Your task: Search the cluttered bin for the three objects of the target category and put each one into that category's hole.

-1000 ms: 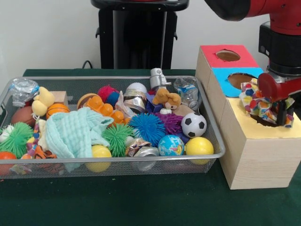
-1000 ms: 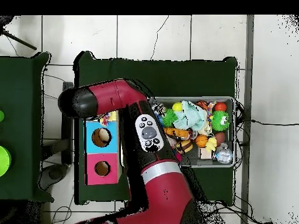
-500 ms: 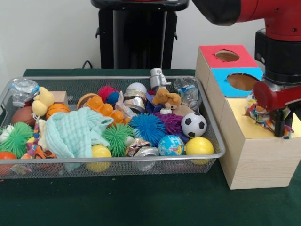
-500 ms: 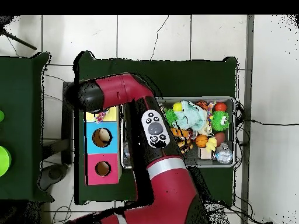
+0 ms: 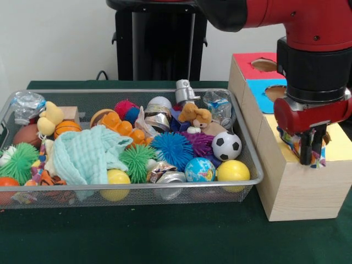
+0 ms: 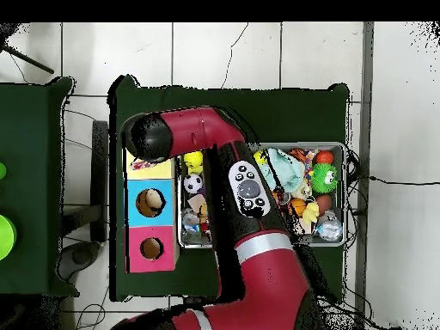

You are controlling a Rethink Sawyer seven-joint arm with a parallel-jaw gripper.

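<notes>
The gripper (image 5: 308, 157) is hanging over the yellow section (image 5: 341, 149) of the wooden box (image 5: 297, 187), its fingers clamping a multicoloured cloth scrap (image 5: 291, 142) that is draping at the box's front edge. At nine o'clock from it, the wire bin (image 5: 132, 192) is sitting packed with toys.

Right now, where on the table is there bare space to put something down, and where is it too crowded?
The green table cloth is bare in front of the wire bin and the wooden box. The overhead view also shows bare cloth beyond them. The bin itself is packed with toys. On the box, the gripper and its colourful toy hang over the yellow section.
</notes>
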